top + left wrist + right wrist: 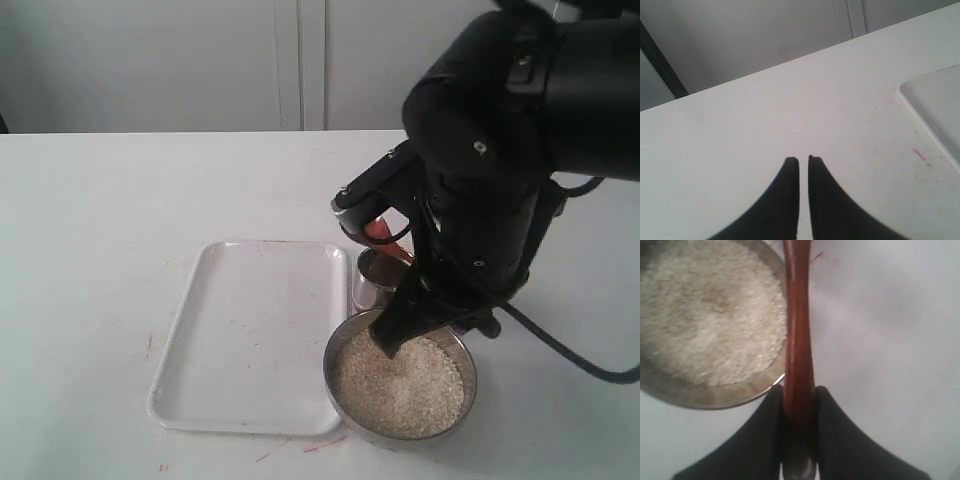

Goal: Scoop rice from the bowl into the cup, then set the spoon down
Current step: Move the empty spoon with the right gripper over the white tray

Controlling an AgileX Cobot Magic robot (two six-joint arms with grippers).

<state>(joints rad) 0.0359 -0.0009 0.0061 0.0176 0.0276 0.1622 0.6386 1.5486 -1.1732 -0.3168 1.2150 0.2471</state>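
Note:
The steel bowl [470, 378] near the table's front holds a flat bed of rice [402, 385]. The small steel cup [374, 276] stands just behind it, touching or nearly touching its rim. My right gripper [388, 340] hangs tilted over the bowl's back right rim. In the right wrist view this gripper [799, 390] is shut on the handle of the reddish-brown spoon [797, 325]. The handle runs away past the bowl's rim [705, 401], beside the rice [710, 310]. The spoon's oval bowl is out of view. My left gripper [803, 159] is slightly open and empty above bare table.
A white rectangular tray [250, 330] lies flat just left of the bowl and cup, and its corner [935, 107] shows in the left wrist view. Small red marks dot the table by the tray's front edge. The right arm hides the table behind the cup.

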